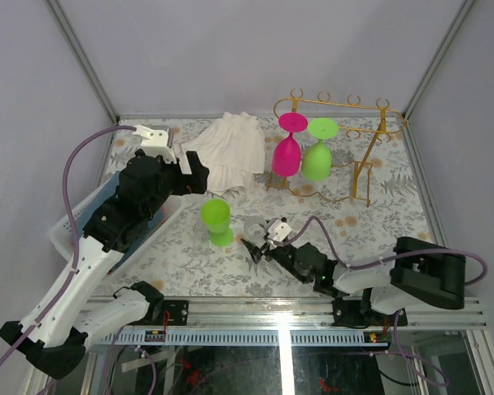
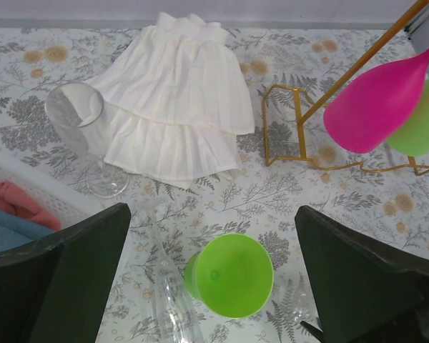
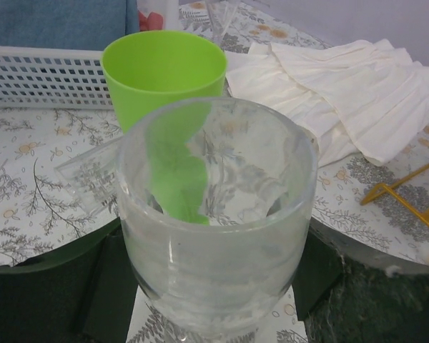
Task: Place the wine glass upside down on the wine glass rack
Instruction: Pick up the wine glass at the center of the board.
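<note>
My right gripper is low over the table's middle, its dark fingers closed against the bowl of a clear wine glass, also visible from the top. A green glass stands on the table just left of it; it shows behind the clear glass. The gold wire rack stands at the back right with a pink glass and a green glass hanging upside down. My left gripper is open and empty, high above the green glass.
A white cloth lies at the back centre. A second clear wine glass stands upright beside it. A clear glass lies on the table by the green one. A white plastic basket with blue and pink cloth sits at the left.
</note>
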Robot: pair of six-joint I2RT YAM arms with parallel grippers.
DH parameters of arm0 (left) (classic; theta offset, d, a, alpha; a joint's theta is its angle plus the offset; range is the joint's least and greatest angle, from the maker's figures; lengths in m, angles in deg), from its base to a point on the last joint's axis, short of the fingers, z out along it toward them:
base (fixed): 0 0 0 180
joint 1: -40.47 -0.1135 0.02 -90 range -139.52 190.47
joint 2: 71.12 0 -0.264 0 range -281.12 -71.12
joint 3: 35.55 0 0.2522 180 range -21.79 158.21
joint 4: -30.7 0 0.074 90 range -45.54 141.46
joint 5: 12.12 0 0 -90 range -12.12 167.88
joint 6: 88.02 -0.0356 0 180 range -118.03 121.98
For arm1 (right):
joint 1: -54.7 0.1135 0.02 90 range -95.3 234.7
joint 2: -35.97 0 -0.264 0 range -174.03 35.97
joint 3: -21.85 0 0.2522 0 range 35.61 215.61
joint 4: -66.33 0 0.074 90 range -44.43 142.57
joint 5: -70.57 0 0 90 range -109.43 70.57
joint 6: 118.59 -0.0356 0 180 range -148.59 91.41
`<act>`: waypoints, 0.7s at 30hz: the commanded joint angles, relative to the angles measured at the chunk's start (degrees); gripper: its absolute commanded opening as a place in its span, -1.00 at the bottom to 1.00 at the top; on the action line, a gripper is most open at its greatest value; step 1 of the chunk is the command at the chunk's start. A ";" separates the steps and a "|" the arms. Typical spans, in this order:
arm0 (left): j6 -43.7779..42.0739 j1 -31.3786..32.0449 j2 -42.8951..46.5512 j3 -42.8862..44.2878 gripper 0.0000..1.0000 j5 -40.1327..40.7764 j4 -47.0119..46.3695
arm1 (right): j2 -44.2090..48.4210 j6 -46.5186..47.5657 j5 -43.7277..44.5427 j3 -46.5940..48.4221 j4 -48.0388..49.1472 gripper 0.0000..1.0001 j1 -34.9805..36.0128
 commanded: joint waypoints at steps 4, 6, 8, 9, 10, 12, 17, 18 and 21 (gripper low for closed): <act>-1.14 -0.38 -4.35 6.99 0.99 -9.78 -0.11 | 14.89 0.64 1.55 0.85 -23.91 -0.87 0.16; -0.45 -0.42 -4.58 7.28 0.99 -12.23 -0.30 | 18.29 0.55 1.88 1.00 -28.84 -0.99 0.16; 0.49 -0.40 -3.95 6.36 0.99 -12.80 -1.53 | 21.92 0.35 2.38 0.67 -31.95 -1.00 0.16; 1.10 -0.38 -3.50 5.69 0.99 -12.90 -2.35 | 23.96 0.28 2.37 0.28 -33.03 -1.00 0.16; 1.55 -0.38 -3.32 5.10 0.99 -13.30 -3.15 | 26.79 -0.03 2.75 -0.13 -33.87 -1.00 0.16; 2.46 -0.40 -3.29 4.76 0.99 -14.05 -3.82 | 30.99 -1.04 3.56 -0.67 -35.72 -1.00 0.16; 7.17 -0.09 -4.04 2.92 0.99 -21.76 -7.22 | 41.16 -1.89 7.35 -2.36 -37.79 -1.00 0.16; 8.40 0.47 -4.33 2.21 0.99 -23.22 -8.31 | 42.97 -2.17 7.49 -2.86 -37.51 -1.00 0.16; 10.10 7.23 -5.15 0.32 0.99 -19.77 -10.40 | 47.71 -2.89 7.76 -3.92 -36.73 -1.00 0.19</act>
